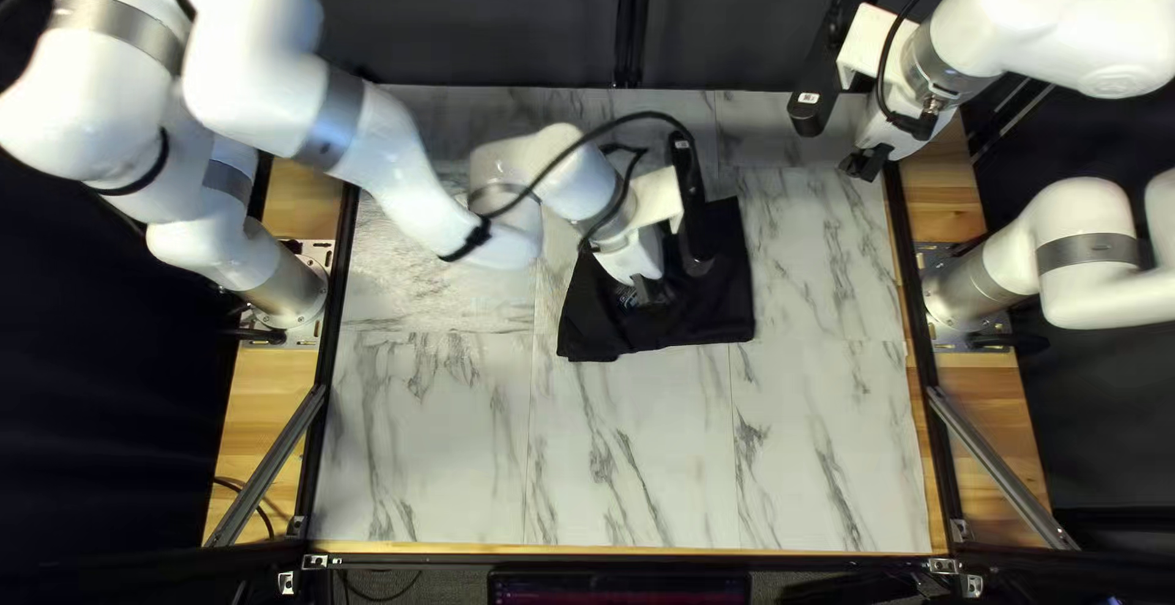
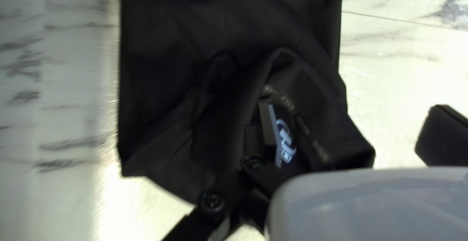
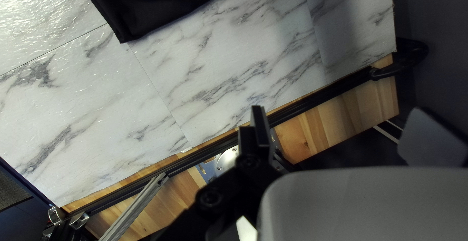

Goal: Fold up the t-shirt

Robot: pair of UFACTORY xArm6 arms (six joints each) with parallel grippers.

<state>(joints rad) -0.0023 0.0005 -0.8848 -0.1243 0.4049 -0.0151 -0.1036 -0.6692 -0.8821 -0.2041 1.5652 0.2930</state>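
L hand (image 1: 643, 296) at 1 black t-shirt (image 1: 716, 311), R hand (image 1: 863, 165) apart: 2 open.

Matt black cloth t-shirt (image 1: 716, 307), glossy marble-look table (image 1: 643, 458), wooden border (image 1: 262, 403)

white marble-patterned tabletop (image 1: 643, 458) with wooden edges (image 1: 266, 403), dark curtain (image 1: 514, 9) behind it.

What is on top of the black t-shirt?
Only the left arm's tool, fingers open, low over the black t-shirt; nothing else shows on it. The wrist and its camera cover the shirt's far part, and contact with the cloth cannot be judged.
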